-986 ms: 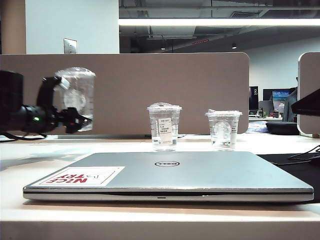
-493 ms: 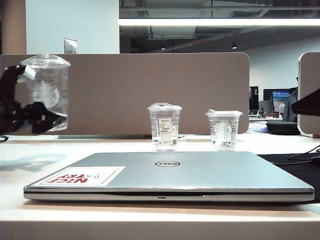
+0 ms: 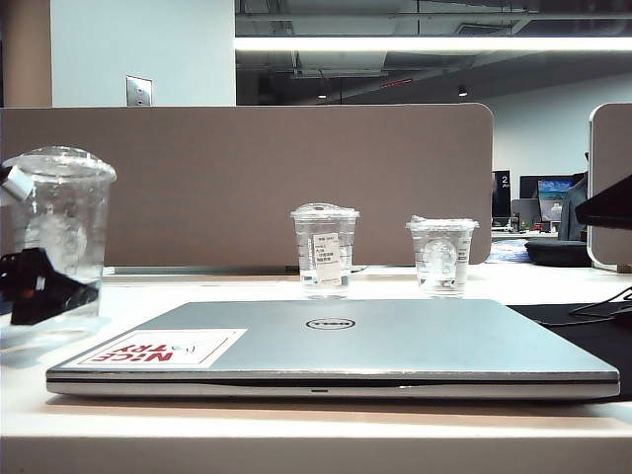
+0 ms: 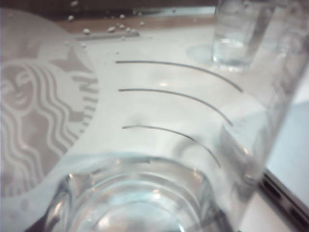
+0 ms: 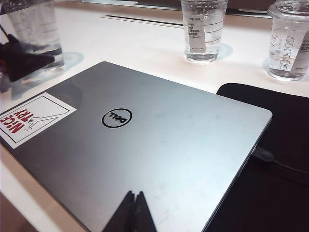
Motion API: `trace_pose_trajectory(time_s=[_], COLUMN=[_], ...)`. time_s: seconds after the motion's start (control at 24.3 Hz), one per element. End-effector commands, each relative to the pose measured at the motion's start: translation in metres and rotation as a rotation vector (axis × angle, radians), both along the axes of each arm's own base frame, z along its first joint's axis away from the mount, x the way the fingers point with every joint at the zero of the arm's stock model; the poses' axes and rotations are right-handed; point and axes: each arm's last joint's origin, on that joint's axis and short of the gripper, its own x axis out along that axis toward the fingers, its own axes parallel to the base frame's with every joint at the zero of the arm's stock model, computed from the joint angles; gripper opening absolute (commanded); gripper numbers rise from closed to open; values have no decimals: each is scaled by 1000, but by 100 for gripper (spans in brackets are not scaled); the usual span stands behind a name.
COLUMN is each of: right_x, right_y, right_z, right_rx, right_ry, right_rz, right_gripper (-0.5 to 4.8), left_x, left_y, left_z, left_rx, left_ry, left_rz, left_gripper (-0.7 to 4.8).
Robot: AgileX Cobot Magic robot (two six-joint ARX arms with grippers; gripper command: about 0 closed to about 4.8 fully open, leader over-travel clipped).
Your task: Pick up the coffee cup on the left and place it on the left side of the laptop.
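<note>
1. Exterior: left hand (image 3: 39, 291) grips the coffee cup (image 3: 57, 232) upright at the table (image 3: 296, 430) surface, just left of the laptop (image 3: 336, 346)
2. Left wrist: cup wall and logo fill the frame – fingers unseen
3. Right wrist: right hand (image 5: 131, 212) pinched closed, empty, over the laptop lid

Clear coffee cup (image 4: 159, 145) fills nearly the whole frame, seen close from the side. Whitish round logo on its wall at one edge, three thin curved lines beside it. Droplets near the rim. Beyond it, a second clear cup (image 4: 239, 36) stands on the pale table (image 4: 159, 41). Laptop (image 4: 285, 195) edge at a corner.
</note>
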Motion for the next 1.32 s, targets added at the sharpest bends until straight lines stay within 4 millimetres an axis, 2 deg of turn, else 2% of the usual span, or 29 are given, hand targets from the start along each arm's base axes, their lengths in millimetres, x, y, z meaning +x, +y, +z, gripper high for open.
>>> trace_pose_trajectory(time_s=[0.04,0.16,0.45,0.66,0.95,1.03,1.11,1.32], right_x=[0,0,0,0,0,0,0,0], right_y=[0,0,0,0,0,1,1,1], right_z=[0,0,0,0,0,0,0,0], right_rx=[7,7,7,7,7,7,7,7], right_ry=[-12,-12,-12,-12,-12,-12,-12,-12], right_rz=[-1,-1,-1,-1,1,5,4,4], right_gripper=[-5,-5,-5,-5,-5,-5,-5,-5], left_x=[-8,-13,-13,-13,-14,-15,-16,-37], left_y=[0,0,2,1,0,0,0,-1], left_z=[2,-1,-5,-6,-7,-7,-7,-6], left_rx=[9,22,41,40,29,19,18,28], left_ry=[-25,-10,32,39,53,55,55,57], left_rz=[7,8,87,83,39,21,22,66], left_gripper=[332,332,345,409,415,479,479,479])
